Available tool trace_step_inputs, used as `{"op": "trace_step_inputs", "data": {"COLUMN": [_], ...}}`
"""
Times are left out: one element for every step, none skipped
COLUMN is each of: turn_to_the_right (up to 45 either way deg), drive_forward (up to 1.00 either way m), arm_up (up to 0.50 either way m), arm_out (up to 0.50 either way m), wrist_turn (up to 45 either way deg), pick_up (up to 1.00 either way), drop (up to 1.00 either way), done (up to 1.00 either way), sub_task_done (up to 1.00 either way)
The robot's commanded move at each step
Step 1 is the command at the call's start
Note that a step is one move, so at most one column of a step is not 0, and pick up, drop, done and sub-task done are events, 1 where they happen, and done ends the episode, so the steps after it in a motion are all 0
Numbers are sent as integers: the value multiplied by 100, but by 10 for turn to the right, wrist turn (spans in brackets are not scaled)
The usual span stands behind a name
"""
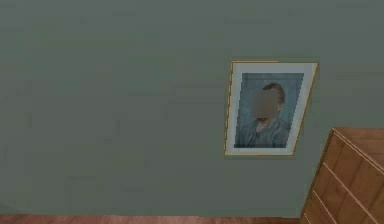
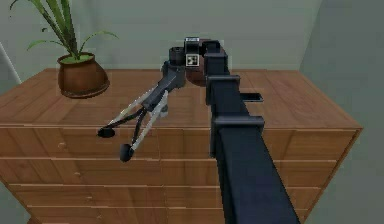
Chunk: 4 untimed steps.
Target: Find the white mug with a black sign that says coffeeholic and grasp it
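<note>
My arm (image 2: 245,150) rises as a dark bar from the arm side view's bottom edge and reaches over a wooden dresser (image 2: 300,100). At its far end stand the white marked squares (image 2: 191,59). From there the gripper (image 2: 112,142) slants down to the left, its two thin fingers (image 2: 103,130) ending in front of the dresser's top edge and drawer fronts. Only bare wood lies behind the fingertips, so the gripper holds nothing.
A potted plant in a brown pot (image 2: 82,75) stands on the dresser top at the left. In the forward view a framed portrait (image 1: 268,108) hangs on a grey-green wall (image 1: 110,100), and a wooden chest of drawers (image 1: 350,180) fills the lower right corner.
</note>
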Motion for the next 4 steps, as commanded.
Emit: {"op": "trace_step_inputs", "data": {"turn_to_the_right": [0, 0, 0, 0], "drive_forward": [0, 0, 0, 0], "arm_up": [0, 0, 0, -10], "arm_out": [0, 0, 0, 0], "wrist_turn": [450, 450, 60, 0], "pick_up": [0, 0, 0, 0], "drop": [0, 0, 0, 0], "done": [0, 0, 0, 0], "sub_task_done": [0, 0, 0, 0]}}
